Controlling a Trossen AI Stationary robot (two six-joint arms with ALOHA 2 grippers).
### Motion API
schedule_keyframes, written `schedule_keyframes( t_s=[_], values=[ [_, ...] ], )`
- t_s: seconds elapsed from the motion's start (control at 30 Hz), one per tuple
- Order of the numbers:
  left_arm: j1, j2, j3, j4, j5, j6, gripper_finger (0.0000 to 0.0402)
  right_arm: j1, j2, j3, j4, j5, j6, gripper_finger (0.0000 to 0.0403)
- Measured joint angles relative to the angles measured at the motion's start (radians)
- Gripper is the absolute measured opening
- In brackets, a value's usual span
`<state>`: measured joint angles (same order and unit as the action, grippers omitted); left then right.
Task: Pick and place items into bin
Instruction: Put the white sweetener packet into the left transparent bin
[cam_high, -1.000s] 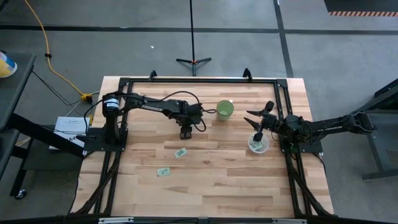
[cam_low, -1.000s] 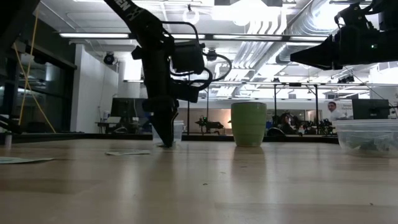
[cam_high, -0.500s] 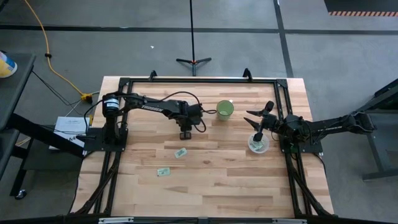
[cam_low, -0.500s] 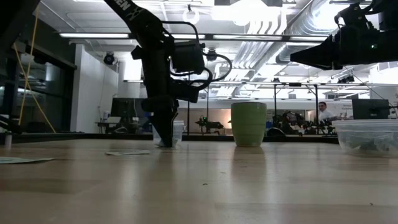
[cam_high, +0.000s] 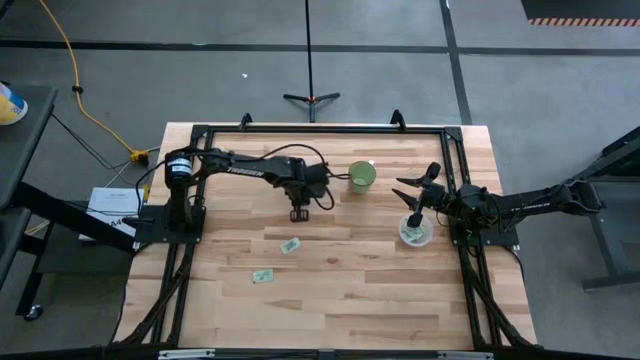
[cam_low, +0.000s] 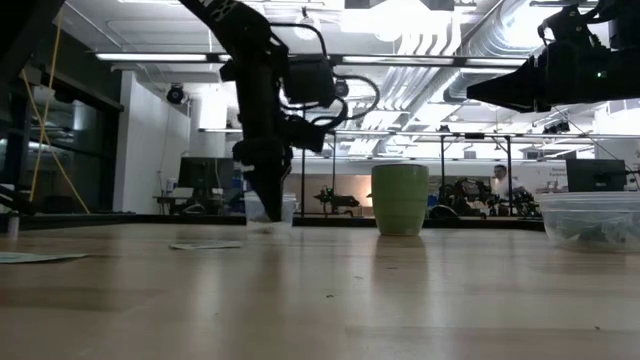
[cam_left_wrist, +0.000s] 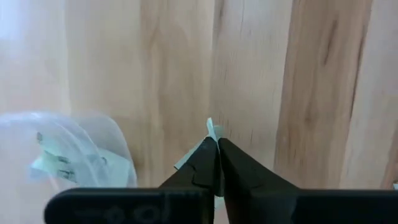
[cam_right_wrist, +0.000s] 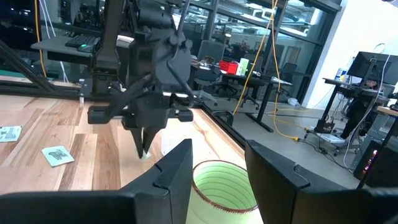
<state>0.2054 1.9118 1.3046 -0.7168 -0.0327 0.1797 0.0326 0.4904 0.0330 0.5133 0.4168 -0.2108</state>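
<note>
My left gripper (cam_high: 298, 213) is at the table's far middle, left of a green cup (cam_high: 362, 177), shut on one pale green and white packet (cam_left_wrist: 210, 129). Two more packets (cam_high: 291, 245) (cam_high: 263, 275) lie flat on the wood nearer the front. The bin (cam_high: 416, 233), a clear tub with packets in it, stands at the right. My right gripper (cam_high: 414, 210) hovers over the bin, open and holding nothing, pointing toward the green cup (cam_right_wrist: 224, 183). My left gripper pinches the packet between its two fingertips, which come from above and point down. Only a narrow edge of the packet (cam_left_wrist: 209, 127) and a corner (cam_left_wrist: 185, 163) stick out past the tips. In the low view the tips (cam_low: 262, 218) stand a little above the tabletop.
A small clear cup (cam_left_wrist: 74, 149) with packets inside stands right beside my left gripper, behind it in the low view (cam_low: 284, 208). A black frame (cam_high: 320, 130) runs round the table's far and side edges. Open wood lies toward the front edge.
My left gripper has shut on the packet at the tabletop and then risen a little, taking the packet up with it. My right gripper has kept still.
</note>
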Motion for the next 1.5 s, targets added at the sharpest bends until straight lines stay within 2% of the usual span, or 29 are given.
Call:
schedule_keyframes(
  t_s=[0.1,0.23,0.33,0.5,0.6,0.7,0.83,1.17,1.37,1.5],
  values=[
    [-0.015,0.0,0.042,-0.035,-0.003,0.039,0.0057,0.0,0.0,0.0,0.0,0.0,0.0,0.0139],
    [-0.027,-0.001,0.107,-0.076,-0.025,0.067,0.0023,0.0,0.0,0.0,0.0,0.0,0.0,0.0139],
    [-0.022,-0.002,0.138,-0.096,-0.041,0.078,0.0022,0.0,0.0,0.0,0.0,0.0,0.0,0.0139],
    [-0.023,-0.002,0.175,-0.195,-0.195,0.107,0.0049,0.0,0.0,0.0,0.0,0.003,0.0,0.0139],
    [-0.019,-0.002,0.192,-0.231,-0.253,0.112,0.0042,0.0,0.0,0.0,0.0,0.003,0.0,0.0139],
    [-0.001,-0.003,0.203,-0.234,-0.257,0.11,0.0022,0.0,0.0,0.0,0.0,0.003,0.0,0.0139],
    [0.035,-0.003,0.204,-0.236,-0.255,0.104,0.0023,0.0,0.0,0.0,0.0,0.004,0.0,0.0139],
    [0.105,-0.003,0.204,-0.229,-0.262,0.041,0.0097,0.0,0.0,0.0,-0.011,0.004,0.0,0.0139],
    [0.098,-0.003,0.204,-0.233,-0.239,0.055,0.0122,0.0,0.0,0.0,-0.016,0.004,0.0,0.0139],
    [0.091,-0.003,0.204,-0.294,-0.221,0.048,0.013,0.0,0.0,0.0,-0.016,0.004,0.0,0.0139]
  ],
)
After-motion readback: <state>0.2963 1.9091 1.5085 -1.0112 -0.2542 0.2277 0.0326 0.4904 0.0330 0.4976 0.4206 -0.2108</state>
